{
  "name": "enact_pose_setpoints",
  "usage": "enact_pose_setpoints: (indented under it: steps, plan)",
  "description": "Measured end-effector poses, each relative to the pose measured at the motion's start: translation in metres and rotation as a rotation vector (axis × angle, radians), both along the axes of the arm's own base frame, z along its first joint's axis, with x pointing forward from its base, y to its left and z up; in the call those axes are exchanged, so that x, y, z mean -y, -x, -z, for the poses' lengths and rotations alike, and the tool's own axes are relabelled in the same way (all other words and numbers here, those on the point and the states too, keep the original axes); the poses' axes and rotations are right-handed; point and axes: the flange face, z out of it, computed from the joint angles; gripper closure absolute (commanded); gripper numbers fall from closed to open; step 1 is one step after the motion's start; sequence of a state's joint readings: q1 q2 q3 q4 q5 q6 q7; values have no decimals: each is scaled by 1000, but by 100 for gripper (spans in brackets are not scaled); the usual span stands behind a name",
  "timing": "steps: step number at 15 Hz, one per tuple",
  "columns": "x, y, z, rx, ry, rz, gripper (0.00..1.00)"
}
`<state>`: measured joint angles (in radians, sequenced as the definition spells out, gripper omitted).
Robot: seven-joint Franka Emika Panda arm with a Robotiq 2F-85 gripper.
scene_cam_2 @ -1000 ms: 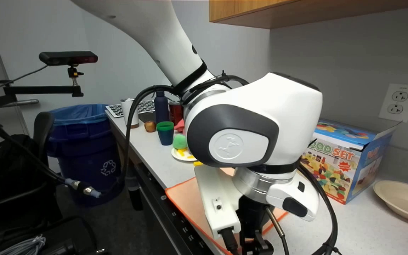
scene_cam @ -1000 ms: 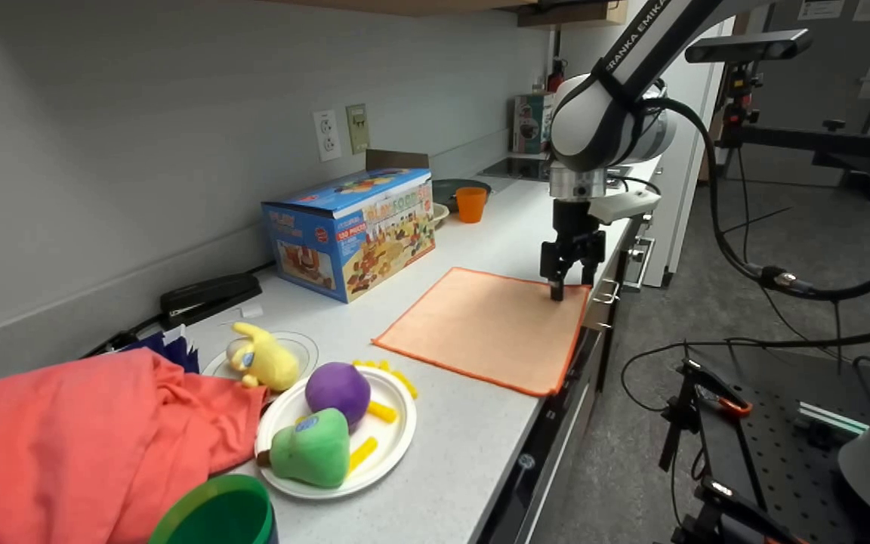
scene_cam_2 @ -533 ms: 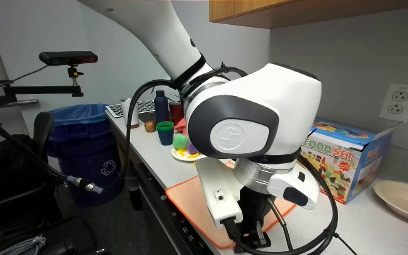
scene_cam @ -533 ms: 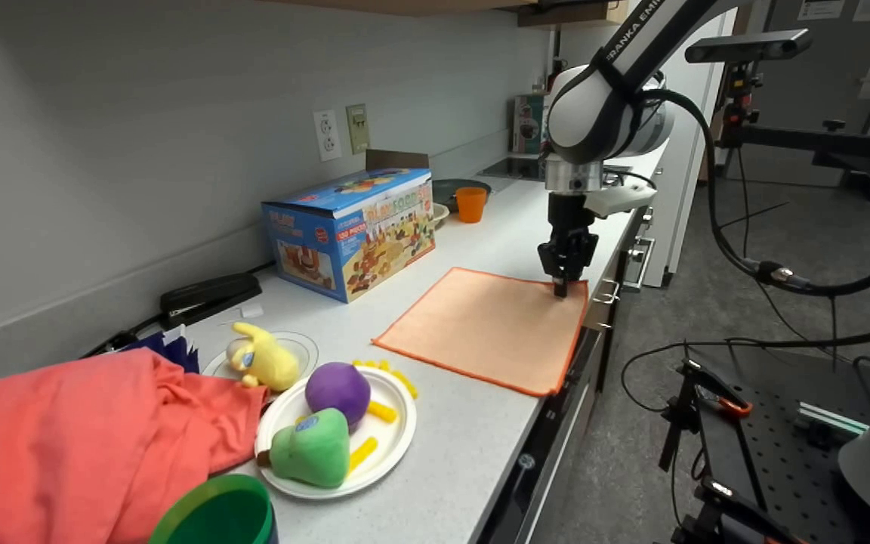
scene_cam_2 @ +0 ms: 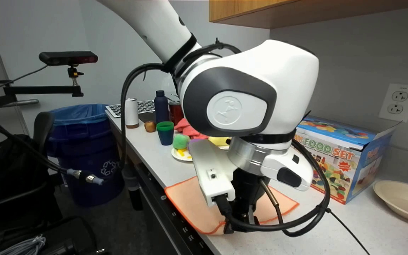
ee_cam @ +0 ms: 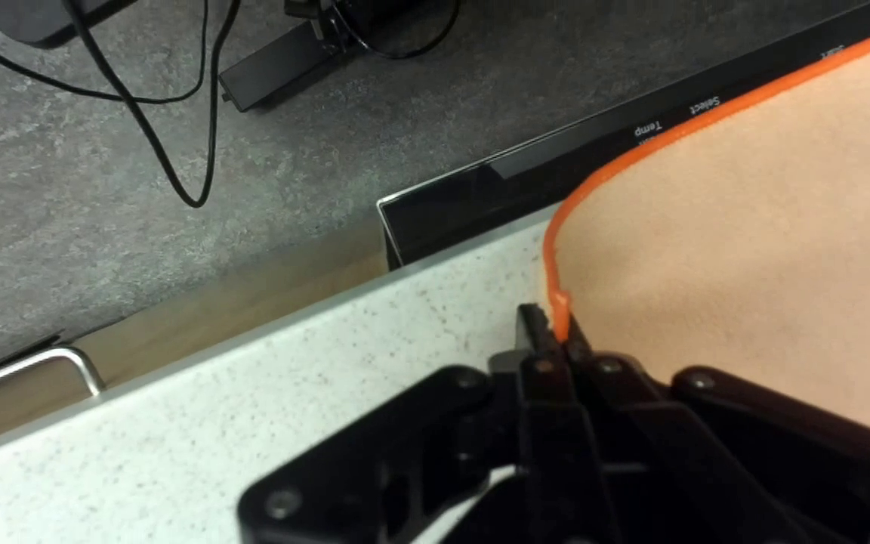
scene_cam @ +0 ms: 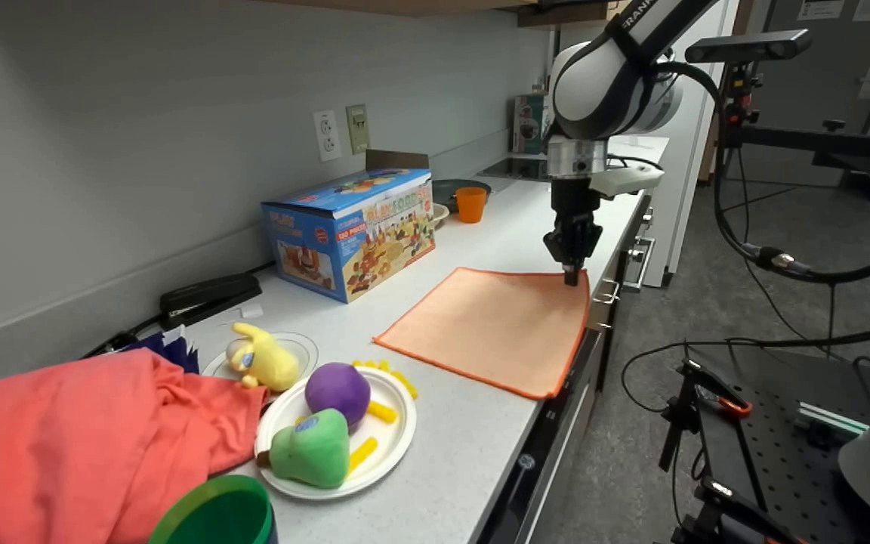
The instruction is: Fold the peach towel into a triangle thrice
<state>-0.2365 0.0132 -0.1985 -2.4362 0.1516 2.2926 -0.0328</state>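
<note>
Clearly, we have one corner of the orange-edged square peach cloth towel (scene_cam: 480,325) nipped in the gripper (ee_cam: 556,332), its jaws tight together on that tip of hem and nothing else. The rest spreads away from the gripper over the pale speckled worktop (ee_cam: 291,393), unfolded and mostly flat, so we judge this the start of the first triangle fold. To do it well, we should lift the corner clear, then carry it low along the diagonal towards the corner farthest from the gripper, letting the cloth roll over itself rather than drag. We should set it down square on that corner before letting go, short of the bumpy yellow toy piece (scene_cam: 403,382) near that end. The side running from the gripper along the worktop's front edge could slip over, so we want no sideways pull.
</note>
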Motion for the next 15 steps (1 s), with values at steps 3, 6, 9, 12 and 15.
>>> enact_pose_setpoints:
  steps: [3, 6, 9, 12, 15]
  plan:
    - [-22, -8, -18, 11, 3, -22, 100]
    - [-60, -28, -32, 27, 15, -56, 100]
    - [-91, -53, -45, 48, 39, -63, 100]
    - [-102, -79, -53, 86, 88, -48, 100]
    - [-96, -100, -55, 141, 122, -45, 100]
